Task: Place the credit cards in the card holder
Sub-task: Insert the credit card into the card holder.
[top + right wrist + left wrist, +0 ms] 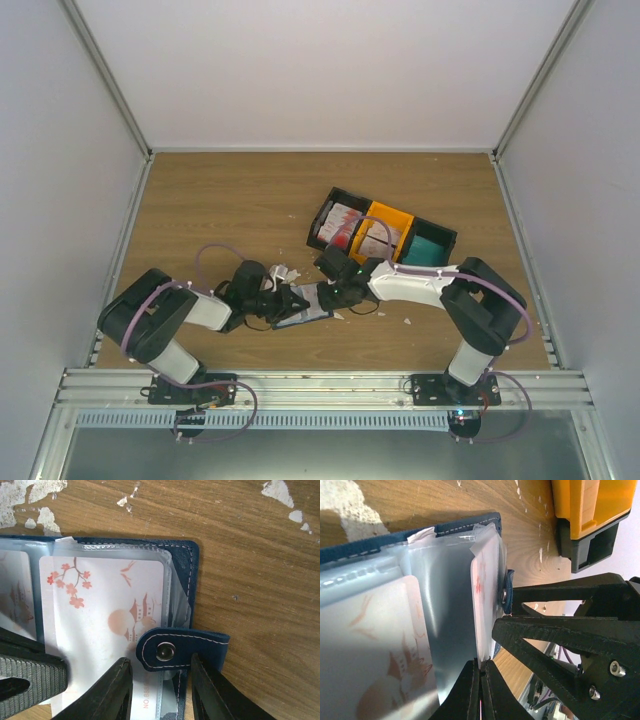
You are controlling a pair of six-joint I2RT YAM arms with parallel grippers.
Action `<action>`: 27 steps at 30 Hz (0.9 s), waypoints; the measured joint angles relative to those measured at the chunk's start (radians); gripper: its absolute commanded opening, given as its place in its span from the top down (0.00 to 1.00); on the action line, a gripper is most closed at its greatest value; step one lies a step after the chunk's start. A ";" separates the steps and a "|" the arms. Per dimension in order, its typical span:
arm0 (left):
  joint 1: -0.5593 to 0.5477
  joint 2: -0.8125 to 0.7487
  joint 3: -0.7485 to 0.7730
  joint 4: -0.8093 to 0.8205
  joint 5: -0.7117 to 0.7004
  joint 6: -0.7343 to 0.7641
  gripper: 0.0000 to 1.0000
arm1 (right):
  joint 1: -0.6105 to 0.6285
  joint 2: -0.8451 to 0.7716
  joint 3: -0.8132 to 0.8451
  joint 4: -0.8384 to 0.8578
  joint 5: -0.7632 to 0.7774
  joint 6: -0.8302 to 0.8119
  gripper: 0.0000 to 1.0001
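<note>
The navy card holder [305, 312] lies open on the table between both grippers, its clear sleeves up. My left gripper [481, 667] is shut on the edge of a white credit card with red print [484, 590], held edge-on at a sleeve of the holder [465, 525]. Another red-and-white card [100, 610] lies inside a sleeve. My right gripper [160, 662] is open, its fingers either side of the holder's snap strap [180, 647] at the holder's edge [192, 580]. In the top view the left gripper [292, 300] and right gripper [338, 293] almost meet.
A row of tray boxes stands behind the right gripper: black [322, 215] holding red-and-white cards, orange [385, 228], then teal inside [430, 250]. The orange box [590, 505] is close in the left wrist view. White torn scraps [280, 272] lie around the holder.
</note>
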 measured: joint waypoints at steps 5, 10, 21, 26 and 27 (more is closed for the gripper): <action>-0.001 0.009 0.009 -0.022 0.003 0.011 0.86 | -0.003 -0.008 -0.009 0.007 -0.004 0.002 0.66; -0.010 -0.029 0.020 -0.106 0.003 0.045 0.64 | -0.003 -0.027 -0.021 -0.005 0.000 0.016 0.64; -0.011 -0.257 0.075 -0.437 -0.070 0.157 0.37 | -0.002 -0.086 -0.016 -0.071 0.062 0.019 0.61; 0.015 -0.346 0.119 -0.634 -0.163 0.206 0.48 | 0.005 -0.086 0.042 -0.099 0.094 -0.006 0.62; 0.024 -0.360 0.126 -0.658 -0.180 0.211 0.54 | 0.010 -0.086 0.056 -0.100 0.099 -0.013 0.67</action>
